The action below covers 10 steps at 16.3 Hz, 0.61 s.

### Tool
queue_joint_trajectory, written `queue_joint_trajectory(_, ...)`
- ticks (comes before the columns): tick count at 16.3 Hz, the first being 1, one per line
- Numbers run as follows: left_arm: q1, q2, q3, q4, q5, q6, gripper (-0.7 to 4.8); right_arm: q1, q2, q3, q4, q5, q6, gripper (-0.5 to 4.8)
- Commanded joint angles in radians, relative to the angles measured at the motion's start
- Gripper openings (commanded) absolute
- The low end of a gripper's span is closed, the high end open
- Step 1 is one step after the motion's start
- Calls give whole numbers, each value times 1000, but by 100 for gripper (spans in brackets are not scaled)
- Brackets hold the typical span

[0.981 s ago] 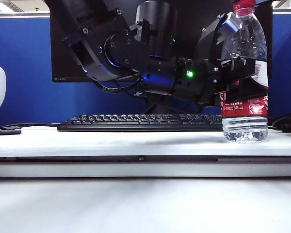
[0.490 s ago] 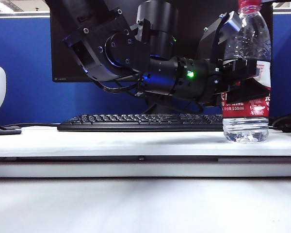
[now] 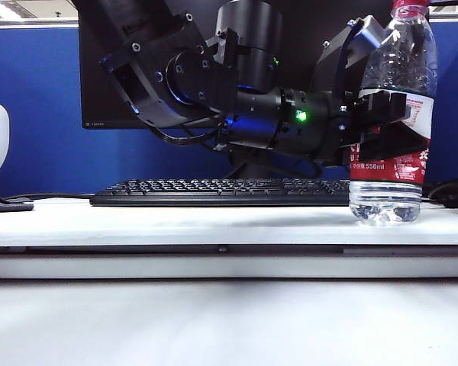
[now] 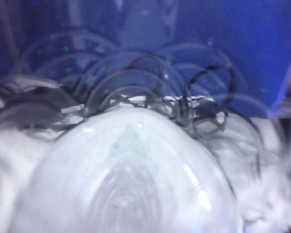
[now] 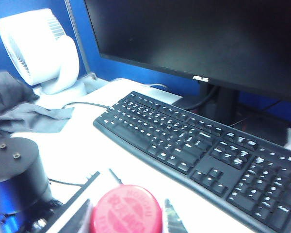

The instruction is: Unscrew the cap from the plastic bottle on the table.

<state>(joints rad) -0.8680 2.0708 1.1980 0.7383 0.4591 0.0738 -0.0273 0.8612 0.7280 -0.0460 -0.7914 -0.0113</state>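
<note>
The clear plastic bottle (image 3: pixel 388 114) with a red-and-white label stands on the white table (image 3: pixel 214 221) at the right of the exterior view, its top leaning slightly right. My left gripper (image 3: pixel 388 130) reaches in from the left and is shut on the bottle at label height. In the left wrist view the blurred bottle (image 4: pixel 126 179) fills the picture and the fingers are hidden. The red cap (image 3: pixel 410 7) sits at the exterior view's top edge. In the right wrist view my right gripper (image 5: pixel 127 219) is shut on the cap (image 5: pixel 127 211), one finger (image 5: pixel 82 218) on each side.
A black keyboard (image 3: pixel 214 191) lies behind the bottle, in front of a dark monitor (image 5: pixel 208 34). A white fan (image 5: pixel 39 48) and a grey cloth (image 5: pixel 19 107) are at the far left. The left arm's black body (image 3: pixel 214 91) hangs over the keyboard.
The bottle's top and cap have shifted to the right while its base stayed put, so it now leans right. The left arm has kept still.
</note>
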Motion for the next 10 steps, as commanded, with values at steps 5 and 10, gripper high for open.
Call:
queue_joint_trajectory(5,6,6,-7,-53,-13,-18,116,16,1,-3,134,15,116,148)
queue_joint_trajectory(10,6,6,-7,-57,-14,-18,116,14,-3,-2,163,55,117,147)
